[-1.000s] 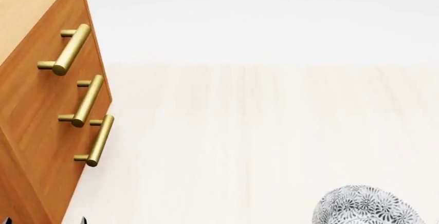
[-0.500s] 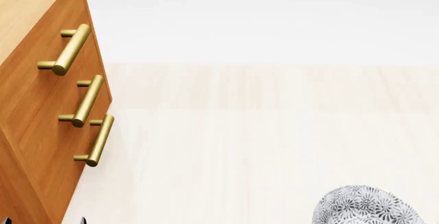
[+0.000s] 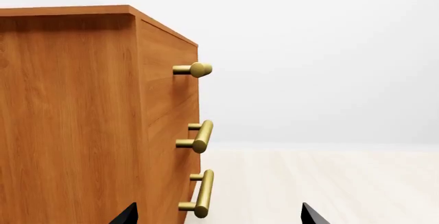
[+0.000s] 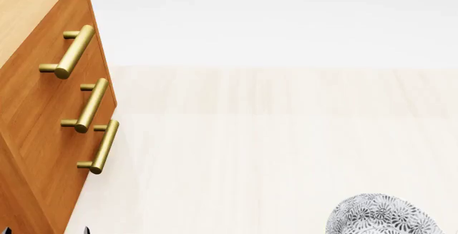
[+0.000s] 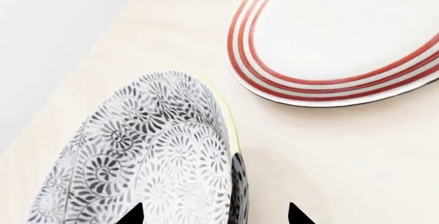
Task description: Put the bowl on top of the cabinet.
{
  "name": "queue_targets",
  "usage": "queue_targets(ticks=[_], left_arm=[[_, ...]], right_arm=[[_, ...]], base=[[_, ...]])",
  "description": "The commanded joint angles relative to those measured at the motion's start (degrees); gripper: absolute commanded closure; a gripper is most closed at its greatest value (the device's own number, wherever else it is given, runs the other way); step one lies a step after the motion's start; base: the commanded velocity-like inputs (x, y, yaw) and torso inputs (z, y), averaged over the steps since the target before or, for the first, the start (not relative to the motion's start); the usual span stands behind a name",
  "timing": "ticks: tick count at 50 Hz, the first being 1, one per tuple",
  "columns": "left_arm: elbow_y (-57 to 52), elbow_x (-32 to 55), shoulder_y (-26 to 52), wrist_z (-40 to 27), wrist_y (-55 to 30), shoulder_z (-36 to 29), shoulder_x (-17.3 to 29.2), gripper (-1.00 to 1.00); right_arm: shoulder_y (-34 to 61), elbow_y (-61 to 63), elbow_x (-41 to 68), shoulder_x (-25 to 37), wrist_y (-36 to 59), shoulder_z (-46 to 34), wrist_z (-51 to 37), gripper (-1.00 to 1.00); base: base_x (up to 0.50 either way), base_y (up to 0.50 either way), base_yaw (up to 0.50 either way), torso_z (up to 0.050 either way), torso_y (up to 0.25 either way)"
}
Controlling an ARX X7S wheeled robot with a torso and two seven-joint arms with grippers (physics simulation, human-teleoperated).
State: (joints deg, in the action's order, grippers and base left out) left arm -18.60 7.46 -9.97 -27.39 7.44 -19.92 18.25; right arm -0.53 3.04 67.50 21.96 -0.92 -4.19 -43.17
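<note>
The bowl (image 5: 158,157), white with a dense dark grey floral pattern and a pale rim, fills the near part of the right wrist view. My right gripper (image 5: 215,216) is open, its two dark fingertips wide apart with the bowl's rim and wall between them. In the head view the bowl (image 4: 383,217) sits at the bottom right edge on the pale surface. The orange-brown cabinet (image 4: 43,121) with brass bar handles stands at the left. My left gripper (image 3: 219,216) is open beside the cabinet (image 3: 75,121), near its lowest handle (image 3: 200,193), holding nothing.
A flat white plate with red rings (image 5: 350,39) lies just beyond the bowl. The pale wooden surface (image 4: 272,137) stretches between cabinet and bowl, with a white wall behind. The cabinet's light wood top (image 4: 29,3) shows at the head view's upper left.
</note>
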Motion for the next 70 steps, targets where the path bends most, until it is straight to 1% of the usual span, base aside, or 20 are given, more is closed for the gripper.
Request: queue_targets(ticks=[1, 10, 11, 39, 43, 45, 47, 55, 62, 68, 70], left_arm=[[0.09, 0.13, 0.08, -0.15, 0.08, -0.17, 0.17, -1.00], [0.12, 0.35, 0.25, -0.24, -0.04, -0.26, 0.28, -1.00], [0.12, 0.34, 0.26, -0.25, -0.03, -0.28, 0.30, -1.00], [0.33, 0.54, 0.42, -0.70, 0.15, -0.65, 0.63, -1.00], [0.41, 0.51, 0.47, -0.75, 0.20, -0.75, 0.65, -1.00], [0.49, 0.49, 0.52, -0.74, 0.20, -0.84, 0.66, -1.00], [0.51, 0.53, 0.54, -0.79, 0.18, -0.85, 0.67, -1.00], [0.90, 0.58, 0.88, -0.80, 0.05, -1.09, 0.65, -1.00], [1.01, 0.82, 1.04, -0.79, -0.07, -1.21, 0.72, -1.00], [1.17, 0.80, 1.18, -0.82, -0.14, -1.39, 0.75, -1.00], [0.96, 0.77, 1.06, -0.93, -0.12, -1.36, 0.84, -1.00]], right_arm=[[1.58, -2.19, 0.26, -0.11, 0.82, -0.58, 0.19, -1.00], [1.27, -1.60, 0.55, 0.05, 0.68, -0.42, 0.31, -1.00], [1.29, -1.66, 0.59, 0.02, 0.64, -0.38, 0.31, 1.00], [-0.30, 0.37, -0.30, -0.07, -1.12, -0.05, 0.53, 1.00], [-1.24, 1.73, -0.33, -0.05, -1.86, 0.04, 1.76, 1.00], [-2.55, 3.31, 0.59, -0.43, -3.43, 0.62, 5.08, 1.00], [-3.94, 4.91, -0.59, -0.85, -5.46, 1.09, 6.53, 1.00], [-4.50, 5.93, -2.48, -0.93, -6.53, 0.68, 7.24, 1.00], [-4.18, 6.85, -6.10, -0.20, -6.27, -1.23, 7.70, 1.00], [-6.55, 9.58, -11.17, -1.08, -10.22, -0.71, 7.28, 1.00], [-7.97, 10.98, -14.41, -1.86, -12.51, -0.22, 6.43, 1.00]], base=[[0.00, 0.00, 0.00, 0.000, 0.000], [0.00, 0.00, 0.00, 0.000, 0.000], [0.00, 0.00, 0.00, 0.000, 0.000], [0.00, 0.00, 0.00, 0.000, 0.000], [0.00, 0.00, 0.00, 0.000, 0.000], [0.00, 0.00, 0.00, 0.000, 0.000], [0.00, 0.00, 0.00, 0.000, 0.000], [0.00, 0.00, 0.00, 0.000, 0.000], [0.00, 0.00, 0.00, 0.000, 0.002], [0.00, 0.00, 0.00, 0.000, 0.000], [0.00, 0.00, 0.00, 0.000, 0.000]])
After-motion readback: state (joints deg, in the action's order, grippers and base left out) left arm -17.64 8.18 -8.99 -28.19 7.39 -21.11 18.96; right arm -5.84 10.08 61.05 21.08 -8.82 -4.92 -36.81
